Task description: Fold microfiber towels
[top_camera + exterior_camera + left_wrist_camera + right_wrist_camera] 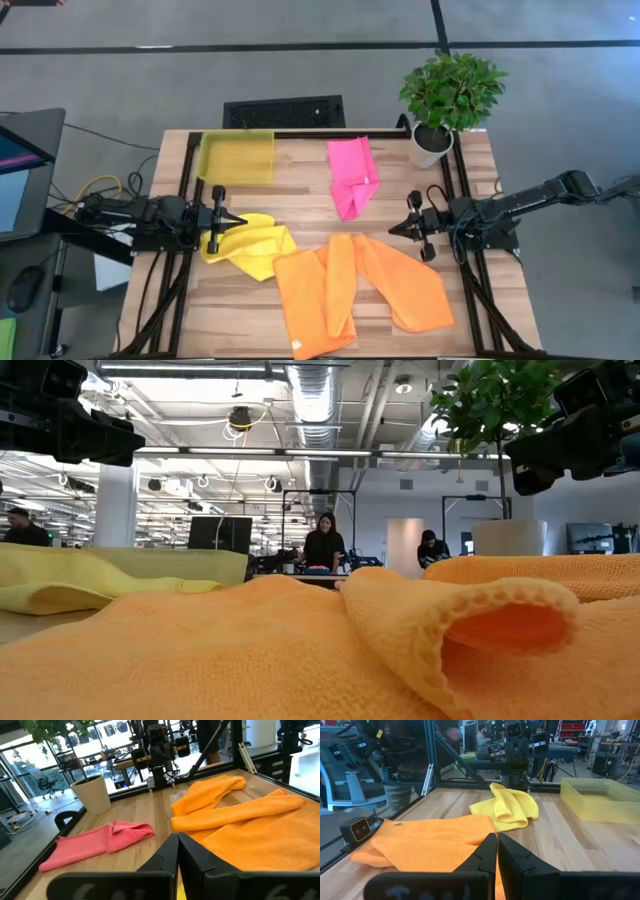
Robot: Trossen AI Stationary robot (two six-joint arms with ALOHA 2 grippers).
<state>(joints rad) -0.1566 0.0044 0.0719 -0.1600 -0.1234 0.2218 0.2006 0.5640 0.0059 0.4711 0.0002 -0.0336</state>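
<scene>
On the wooden counter (300, 190), four microfiber towels lie unfolded or loosely bunched. Two orange towels (350, 285) sprawl across the near middle, overlapping, one with a long fold running up through it; from the low view their pile fills the foreground, an edge curled over into a roll. Yellow towel (255, 247) sits crumpled just beside them toward the left arm, touching the nearer orange edge. Pink towel (353, 175) lies apart at the far side, loosely doubled, near a potted plant (447, 100) standing at the far right corner. Translucent yellow bin (236, 157) rests at the far left, holding nothing visible. Left gripper (236, 220) hovers over the yellow towel's edge, fingers clenched together, nothing between them. Right gripper (393, 229) hangs just beyond the orange towels' right side, fingers pressed nearly closed, also holding nothing; its wrist view shows the two dark tips meeting above orange cloth. Both arms reach in level from opposite sides, tips pointing toward each other. People work at desks in the room behind.
</scene>
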